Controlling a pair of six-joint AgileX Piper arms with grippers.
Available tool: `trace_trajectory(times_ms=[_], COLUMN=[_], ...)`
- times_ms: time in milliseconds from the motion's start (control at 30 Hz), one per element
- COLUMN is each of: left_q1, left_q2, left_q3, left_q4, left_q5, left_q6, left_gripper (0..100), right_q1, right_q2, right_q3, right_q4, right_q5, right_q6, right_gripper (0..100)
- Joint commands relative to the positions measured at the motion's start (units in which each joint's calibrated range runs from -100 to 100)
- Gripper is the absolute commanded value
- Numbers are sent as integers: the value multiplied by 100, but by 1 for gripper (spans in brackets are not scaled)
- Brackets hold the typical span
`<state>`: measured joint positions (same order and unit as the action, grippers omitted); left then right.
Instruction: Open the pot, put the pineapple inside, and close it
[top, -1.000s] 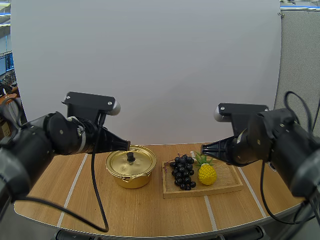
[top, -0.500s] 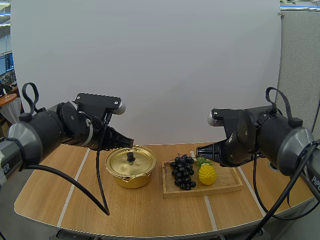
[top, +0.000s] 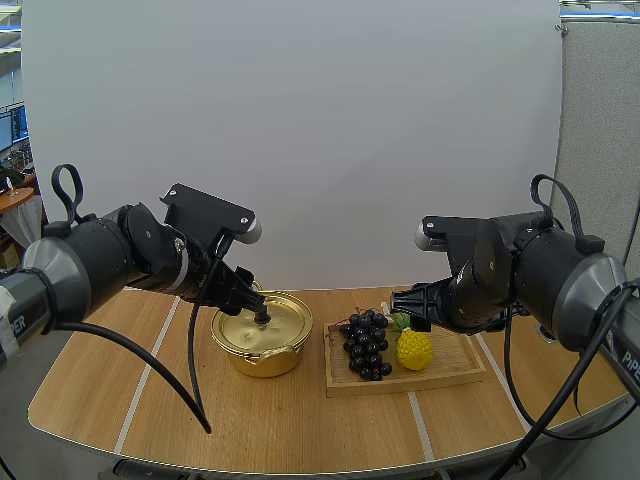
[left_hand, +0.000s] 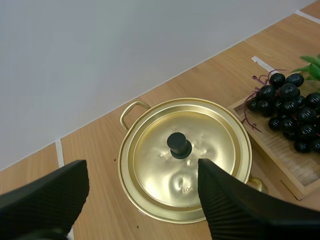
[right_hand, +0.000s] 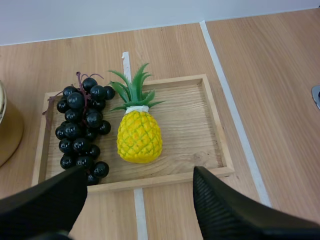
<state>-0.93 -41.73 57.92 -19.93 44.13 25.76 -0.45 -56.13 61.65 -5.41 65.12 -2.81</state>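
Note:
A gold pot (top: 262, 340) with its lid (left_hand: 200, 150) on and a black knob (left_hand: 178, 144) stands left of a wooden tray (top: 400, 385). On the tray, a yellow pineapple (top: 414, 347) with green leaves lies beside a bunch of black grapes (top: 366, 343). My left gripper (top: 250, 297) hovers just above the pot's lid; in the left wrist view this gripper (left_hand: 142, 170) is open over the lid, holding nothing. My right gripper (top: 405, 305) hangs in front of and above the pineapple (right_hand: 139, 136); in the right wrist view it (right_hand: 139, 174) is open, empty, with the tray (right_hand: 215, 120) below.
The grapes (right_hand: 82, 125) lie left of the pineapple on the tray, close to the pot's side (right_hand: 7, 130). White tape lines (top: 145, 375) run across the wooden table. Bare table lies in front of the pot and tray and to the far left and right.
Both grippers have gone from shut to open. My left gripper has come down toward the pot's lid. My right arm has drawn in and settled in front of and above the pineapple.

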Motion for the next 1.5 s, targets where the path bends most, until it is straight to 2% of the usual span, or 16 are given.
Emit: trace_trajectory(times_ms=[0,100,267,367,767,933,1333,1367,1467], left_q1=[15,-66,-316,-393,-393,-393,-393,-393,-393], left_q2=[370,859,1899,2472,4096,4331,4344,4344,4344], left_q3=[-484,-857,-1364,-1642,-2564,-2608,-2608,-2608,-2608], left_q4=[-607,-820,-510,-388,317,624,584,584,594], left_q5=[787,1230,1223,1108,1300,1300,1548,1570,1732], left_q6=[723,888,888,847,486,339,305,305,317], left_gripper=[100,100,100,100,100,100,100,95,55], right_q1=[-27,-27,-27,-27,-27,-27,-27,-27,-27], right_q2=[-43,-43,-43,-43,-43,-43,-43,-43,-43], right_q3=[-58,-58,-58,-58,-58,-58,-58,-58,-58], right_q4=[39,40,40,40,40,40,40,40,40], right_q5=[71,88,93,93,93,93,-39,-39,-39], right_q6=[-51,-51,-134,-171,-171,-171,-170,-170,-170], right_gripper=[100,100,100,100,100,100,100,100,100])
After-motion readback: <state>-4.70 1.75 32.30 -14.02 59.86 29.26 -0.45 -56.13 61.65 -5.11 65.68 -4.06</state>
